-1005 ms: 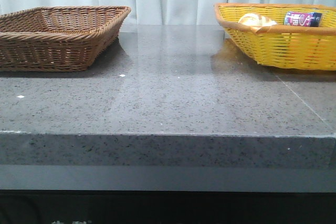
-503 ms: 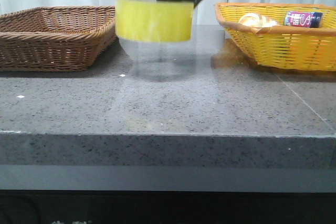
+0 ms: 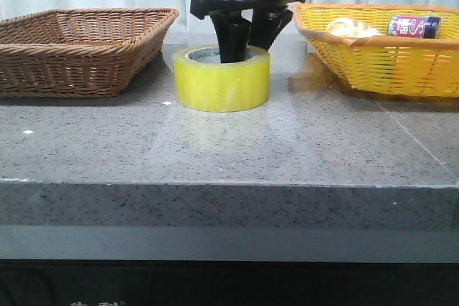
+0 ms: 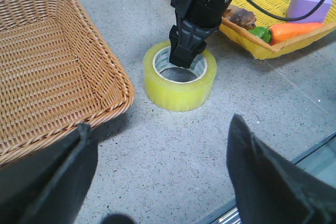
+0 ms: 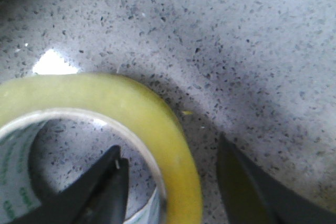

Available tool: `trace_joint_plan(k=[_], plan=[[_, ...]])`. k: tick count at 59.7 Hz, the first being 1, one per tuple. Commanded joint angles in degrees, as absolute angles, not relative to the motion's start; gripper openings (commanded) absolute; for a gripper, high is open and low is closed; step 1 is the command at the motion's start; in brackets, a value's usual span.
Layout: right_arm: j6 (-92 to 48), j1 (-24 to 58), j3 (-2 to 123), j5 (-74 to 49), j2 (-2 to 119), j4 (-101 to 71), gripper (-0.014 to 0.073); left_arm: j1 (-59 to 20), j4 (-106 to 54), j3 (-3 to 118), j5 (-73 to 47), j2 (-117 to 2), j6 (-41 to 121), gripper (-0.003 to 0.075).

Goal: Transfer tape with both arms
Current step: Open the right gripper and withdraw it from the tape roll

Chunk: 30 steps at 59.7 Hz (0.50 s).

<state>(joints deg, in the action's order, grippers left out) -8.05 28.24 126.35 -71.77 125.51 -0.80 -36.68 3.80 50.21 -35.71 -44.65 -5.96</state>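
Observation:
The tape [image 3: 222, 84], a chunky yellow-green roll, lies flat on the grey table between the two baskets. My right gripper [image 3: 247, 49] comes down on it from above and straddles its wall, with one finger in the core and the other outside. In the right wrist view the tape [image 5: 152, 114] wall runs between the spread fingers of the right gripper [image 5: 168, 148] with a gap on each side, so it is open. The left wrist view looks down on the tape [image 4: 180, 85] and right gripper [image 4: 186, 56]. My left gripper [image 4: 160, 124] hovers open and empty nearer the table's front edge.
A brown wicker basket [image 3: 79, 48] stands at the left, close to the tape. A yellow basket [image 3: 380, 62] at the right holds a purple can [image 3: 412, 26], a carrot [image 4: 294, 29] and a purple block [image 4: 311, 3]. The table's front edge [image 3: 229, 184] runs below.
The right arm came into the front view carrying the tape in the air, then lowered it. The roll now rests on the table and the fingers stand apart from its wall.

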Motion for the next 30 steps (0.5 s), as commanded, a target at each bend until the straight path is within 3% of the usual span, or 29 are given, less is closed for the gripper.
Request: trace_joint_plan(k=[1, 20, 30], plan=[[-8.6, 28.1, 128.4, -75.7, 119.1, -1.3, 0.0444, -37.1, 3.4, 52.3, -31.8, -44.6, -6.0, 0.0512], [-5.6, 27.9, 127.2, -76.1, 105.2, -3.5, 0.0444, -37.1, 3.4, 52.3, -31.8, -44.6, -6.0, 0.0512], [-5.0, 27.9, 118.8, -72.6, 95.5, -5.9, 0.0444, -37.1, 3.4, 52.3, -31.8, -44.6, -6.0, 0.0512]])
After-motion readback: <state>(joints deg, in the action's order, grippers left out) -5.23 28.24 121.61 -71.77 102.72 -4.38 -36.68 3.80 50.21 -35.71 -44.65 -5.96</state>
